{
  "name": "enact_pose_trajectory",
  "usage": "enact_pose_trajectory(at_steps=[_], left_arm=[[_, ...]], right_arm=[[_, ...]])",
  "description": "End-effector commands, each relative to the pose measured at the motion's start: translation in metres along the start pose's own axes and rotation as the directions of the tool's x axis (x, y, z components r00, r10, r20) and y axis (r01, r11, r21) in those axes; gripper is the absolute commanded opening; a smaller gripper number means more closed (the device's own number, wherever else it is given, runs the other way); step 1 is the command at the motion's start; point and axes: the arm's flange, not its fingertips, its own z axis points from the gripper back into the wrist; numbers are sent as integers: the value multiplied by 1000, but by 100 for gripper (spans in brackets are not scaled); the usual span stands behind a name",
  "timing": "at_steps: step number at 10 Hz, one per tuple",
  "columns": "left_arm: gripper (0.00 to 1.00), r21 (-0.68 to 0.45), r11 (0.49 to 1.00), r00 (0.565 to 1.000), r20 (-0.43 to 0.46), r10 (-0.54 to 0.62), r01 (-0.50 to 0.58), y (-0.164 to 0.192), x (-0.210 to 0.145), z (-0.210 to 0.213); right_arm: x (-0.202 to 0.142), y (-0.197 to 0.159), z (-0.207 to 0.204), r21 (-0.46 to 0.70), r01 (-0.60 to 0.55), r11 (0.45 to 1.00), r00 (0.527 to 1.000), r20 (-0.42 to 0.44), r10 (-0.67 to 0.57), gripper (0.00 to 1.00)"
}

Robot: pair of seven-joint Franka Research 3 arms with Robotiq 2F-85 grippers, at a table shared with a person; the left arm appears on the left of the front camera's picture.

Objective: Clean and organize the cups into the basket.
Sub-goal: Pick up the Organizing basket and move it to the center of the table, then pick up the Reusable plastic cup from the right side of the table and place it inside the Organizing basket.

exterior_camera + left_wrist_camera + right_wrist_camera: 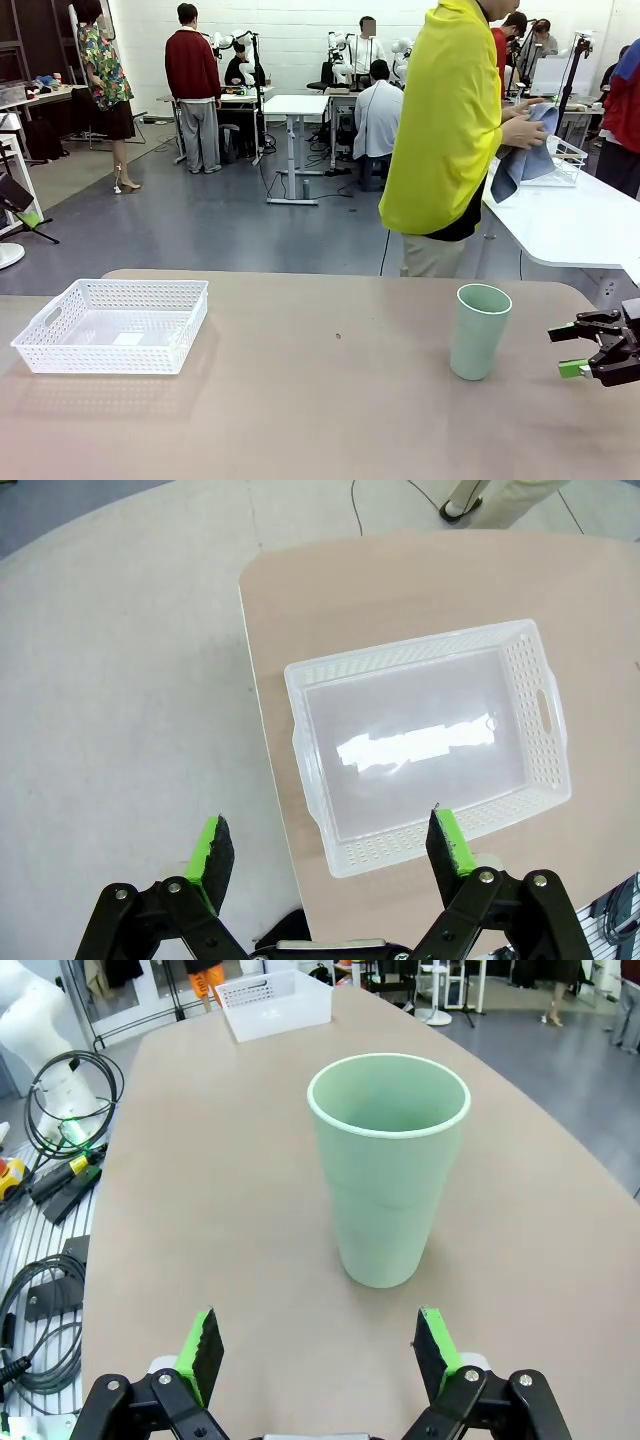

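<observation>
Right gripper [318, 1330] is held apart before the mint green cup [388, 1180]; left gripper [332, 840], likewise apart, above the table-edge white basket [545, 720].

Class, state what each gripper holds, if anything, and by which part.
Nothing held. The right gripper stands open short of the mint cup; the left gripper hangs open above the basket.
</observation>
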Motion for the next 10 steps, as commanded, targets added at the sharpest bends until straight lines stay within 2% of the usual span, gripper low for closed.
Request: enact_pose_trajectory(at_steps=[1,2,3,4,6,10], left_arm=[[100,-2,1000,1000,-1,-2,2,0,-2,2],[100,0,1000,1000,0,0,0,0,0,0],[100,18,1000,1000,-24,-2,3,-3,9,-14],[100,70,998,998,-56,8,-4,-12,10,-25],[100,161,985,968,-229,100,-63,-20,15,-62],[100,102,986,952,-264,156,-133,-11,6,-117]], right_arm=[[0,0,0,0,0,1000,1000,0,0,100],[1,-4,-17,2,-11,1000,999,-50,11,100],[3,-10,-29,17,-7,1000,998,-57,8,100],[3,-16,-38,37,-4,999,1000,-18,5,100],[-6,-37,-53,45,-30,999,999,14,29,100],[-23,-56,-73,35,10,999,998,59,-12,100]])
